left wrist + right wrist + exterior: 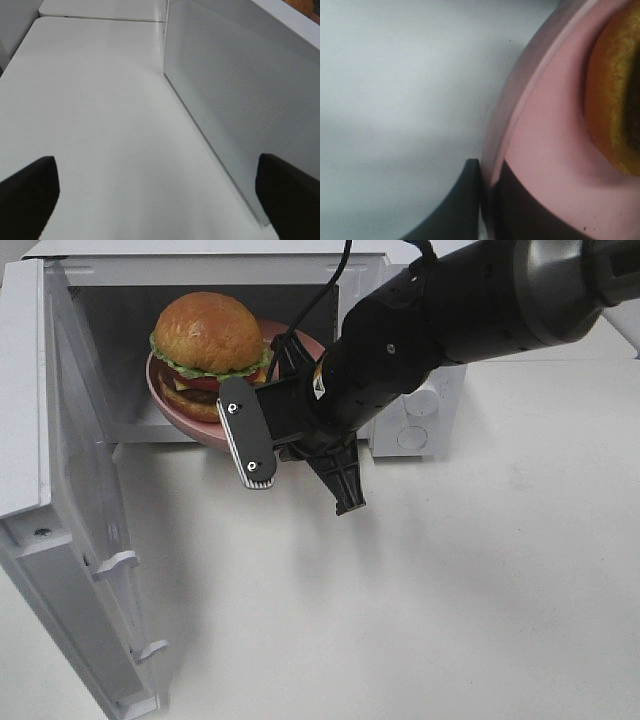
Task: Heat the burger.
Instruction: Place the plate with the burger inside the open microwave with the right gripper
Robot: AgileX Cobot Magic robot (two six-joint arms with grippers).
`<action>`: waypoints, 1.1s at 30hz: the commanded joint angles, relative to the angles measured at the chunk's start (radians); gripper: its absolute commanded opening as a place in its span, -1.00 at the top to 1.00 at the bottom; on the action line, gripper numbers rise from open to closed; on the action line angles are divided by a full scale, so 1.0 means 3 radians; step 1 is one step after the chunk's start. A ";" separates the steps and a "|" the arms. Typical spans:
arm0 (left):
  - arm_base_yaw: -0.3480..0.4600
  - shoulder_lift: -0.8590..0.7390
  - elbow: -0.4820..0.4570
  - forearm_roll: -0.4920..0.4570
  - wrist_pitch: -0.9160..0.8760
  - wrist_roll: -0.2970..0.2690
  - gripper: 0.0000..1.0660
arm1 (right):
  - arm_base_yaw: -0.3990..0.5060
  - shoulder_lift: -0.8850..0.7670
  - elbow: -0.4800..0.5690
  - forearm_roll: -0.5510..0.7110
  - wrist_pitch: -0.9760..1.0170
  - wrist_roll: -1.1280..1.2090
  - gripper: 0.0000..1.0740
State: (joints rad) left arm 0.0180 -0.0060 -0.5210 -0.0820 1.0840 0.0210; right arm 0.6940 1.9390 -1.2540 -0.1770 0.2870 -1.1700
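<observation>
The burger (207, 345), with a glossy brown bun, lettuce, tomato and cheese, sits on a round pink plate (170, 400) in the mouth of the open white microwave (120, 300). The plate's near edge overhangs the cavity's front lip. My right arm (400, 350) reaches in from the right, and its wrist covers the plate's right side. In the right wrist view, my right gripper (487, 200) is shut on the pink plate's rim (520, 100), with the bun's edge (612, 95) just beyond. My left gripper (157, 190) is open over bare table, holding nothing.
The microwave door (60, 540) stands swung open at the left, toward the front. The control panel with its knobs (415, 425) is at the right of the cavity. A white perforated panel (240, 85) stands close beside the left gripper. White tabletop (450, 590) spreads in front.
</observation>
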 commanded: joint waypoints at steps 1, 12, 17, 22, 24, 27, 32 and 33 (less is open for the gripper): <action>0.0000 -0.0050 0.0007 -0.0003 -0.0043 0.0003 -0.87 | -0.0010 0.0027 -0.0143 -0.0047 -0.0120 0.0100 1.00; 0.0000 -0.0050 0.0007 -0.0003 -0.0043 0.0003 -0.87 | -0.0010 0.0300 -0.0523 -0.0067 0.0063 0.0200 1.00; 0.0000 -0.0050 0.0007 -0.0003 -0.0043 0.0003 -0.87 | -0.0010 0.0430 -0.0720 -0.0133 0.0207 0.0320 1.00; 0.0000 -0.0050 0.0007 -0.0003 -0.0043 0.0003 -0.87 | -0.0010 0.0550 -0.0943 -0.0160 0.0330 0.0397 1.00; 0.0000 -0.0050 0.0007 -0.0003 -0.0043 0.0003 -0.87 | -0.0010 0.0600 -0.1030 -0.0193 0.0380 0.0433 1.00; 0.0000 -0.0050 0.0007 -0.0003 -0.0043 0.0003 -0.87 | -0.0010 0.0680 -0.1147 -0.0203 0.0440 0.0493 1.00; 0.0000 -0.0050 0.0007 -0.0003 -0.0043 0.0003 -0.87 | -0.0010 0.0773 -0.1310 -0.0207 0.0493 0.0503 1.00; 0.0000 -0.0050 0.0007 -0.0003 -0.0043 0.0003 -0.87 | -0.0010 0.0773 -0.1310 -0.0207 0.0493 0.0503 1.00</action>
State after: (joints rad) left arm 0.0180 -0.0060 -0.5210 -0.0820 1.0840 0.0210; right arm 0.6940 2.1820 -1.6270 -0.2260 0.4780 -1.0250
